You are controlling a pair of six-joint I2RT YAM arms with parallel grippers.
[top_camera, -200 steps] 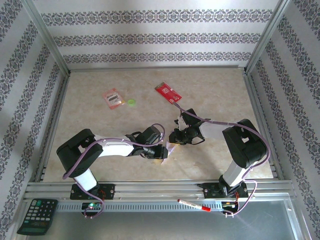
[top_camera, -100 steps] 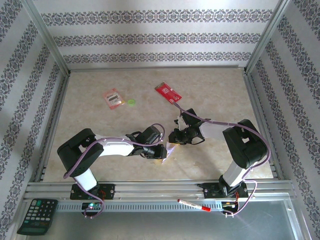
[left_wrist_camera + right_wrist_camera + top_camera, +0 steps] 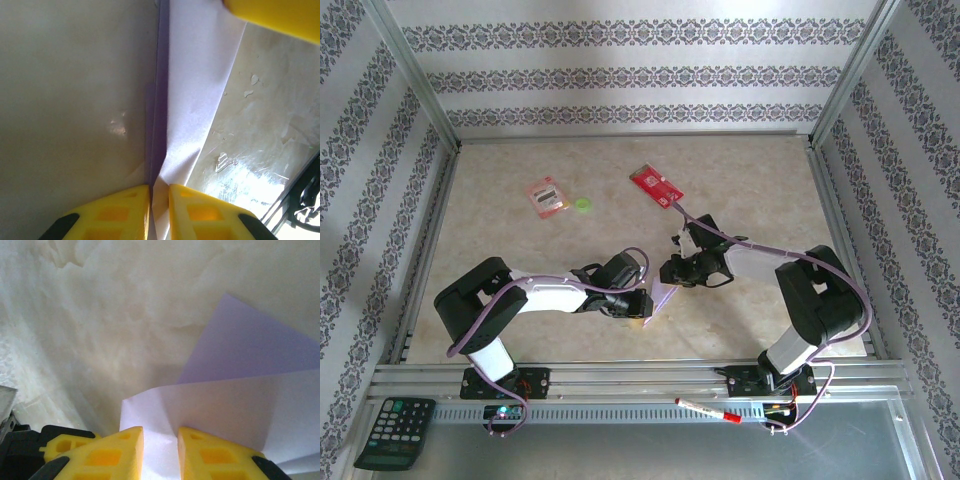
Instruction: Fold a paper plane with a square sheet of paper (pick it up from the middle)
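Left fingers: almost closed, just a slit between them. In the left wrist view the paper runs edge-on down into that slit, crease line going straight between the two tips, so I have it pinched at the fold. One of my right fingers shows as a yellow block at the far end of the same sheet.

Right fingers: a narrow gap, a bit wider than on the left. In the right wrist view the paper lies face-on across the gap, with a pale layer lapped over a lilac layer behind it, and one corner of the pale layer just left of the tips. The tips are at the paper, but I can't tell if they grip it or only sit on it.

Paper location: front middle of the worktop, between my two sets of fingers, which are close together and face each other over it. From above only a small lilac sliver shows, just right of the left fingers and just below the right ones. It is folded, not a flat square. I can't tell whether it lies flat on the worktop or is raised off it.

Elsewhere:
- The red card is further back, past the right fingers and well apart from the paper.
- The pink packet is back left, with a small green disc just beside it.
- The calculator is off the worktop at the front left.
- The red marker lies on the front rail by the right base.
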